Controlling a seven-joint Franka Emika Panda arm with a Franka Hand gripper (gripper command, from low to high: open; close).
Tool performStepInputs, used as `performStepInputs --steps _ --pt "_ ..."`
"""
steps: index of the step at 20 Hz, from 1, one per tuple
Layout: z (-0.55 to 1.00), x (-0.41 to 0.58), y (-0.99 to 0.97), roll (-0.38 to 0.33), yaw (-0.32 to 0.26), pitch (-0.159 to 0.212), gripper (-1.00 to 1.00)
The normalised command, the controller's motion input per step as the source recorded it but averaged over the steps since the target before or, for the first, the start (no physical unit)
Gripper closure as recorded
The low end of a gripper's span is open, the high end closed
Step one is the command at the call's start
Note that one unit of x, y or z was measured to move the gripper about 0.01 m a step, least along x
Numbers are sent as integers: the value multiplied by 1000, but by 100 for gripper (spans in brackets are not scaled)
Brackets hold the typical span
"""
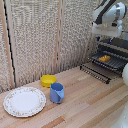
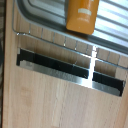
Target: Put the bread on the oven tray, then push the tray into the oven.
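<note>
The bread point(image 1: 104, 58) is a small orange-brown piece lying on the oven pan point(image 1: 116, 62), a dark wire tray that sticks out of the oven's front opening. The oven point(image 1: 120, 45) stands at the exterior view's right, its door point(image 1: 95, 72) folded down onto the table. The clamp point(image 1: 103, 38) hangs a little above the bread and apart from it; its fingers are too small and blurred to read. In the wrist view the bread point(image 2: 81, 15) rests across the pan's bars point(image 2: 45, 15), with the open door point(image 2: 60, 65) beside it. No fingers show in that view.
A yellow bowl point(image 1: 48, 80), a blue mug point(image 1: 56, 92) and a round patterned plate point(image 1: 24, 101) sit on the wooden table point(image 1: 85, 102) toward the exterior view's left. A woven screen point(image 1: 40, 35) closes the back. A white rounded object point(image 1: 125, 75) shows at the right edge.
</note>
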Motion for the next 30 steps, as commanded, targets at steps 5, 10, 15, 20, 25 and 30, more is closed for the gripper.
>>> performStepInputs --steps 5,10,15,20,25,30 --pt "574 -118 444 -140 113 134 -100" --pt "389 -41 201 -135 244 228 -100" --pt "188 -137 19 -172 281 212 -100" --pt "19 -97 0 -212 280 152 -100" --pt "-112 -18 -36 -264 271 88 -100" --pt "-285 0 -53 -334 248 64 -100"
